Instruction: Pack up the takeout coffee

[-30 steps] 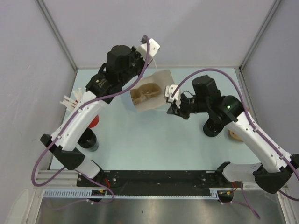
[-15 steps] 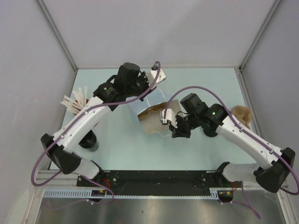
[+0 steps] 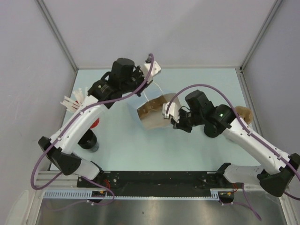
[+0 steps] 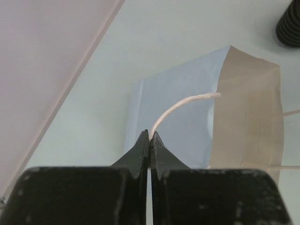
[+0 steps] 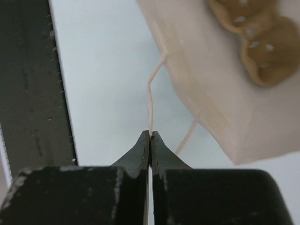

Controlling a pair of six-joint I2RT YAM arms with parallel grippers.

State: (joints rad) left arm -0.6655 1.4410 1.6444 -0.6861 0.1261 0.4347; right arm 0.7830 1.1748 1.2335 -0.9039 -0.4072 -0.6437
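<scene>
Both arms are busy with the pale-blue paper bag here. The left gripper is pinched tight on one twine handle and the right gripper is clamped on the other twine handle, with the bag's mouth open between them and a brown pulp carrier sitting inside. The takeout coffee is well away from both sets of fingers, standing on the table by the left arm's lower link. It's just on the near side of the red cup of straws, and neither wrist view shows it.
</scene>
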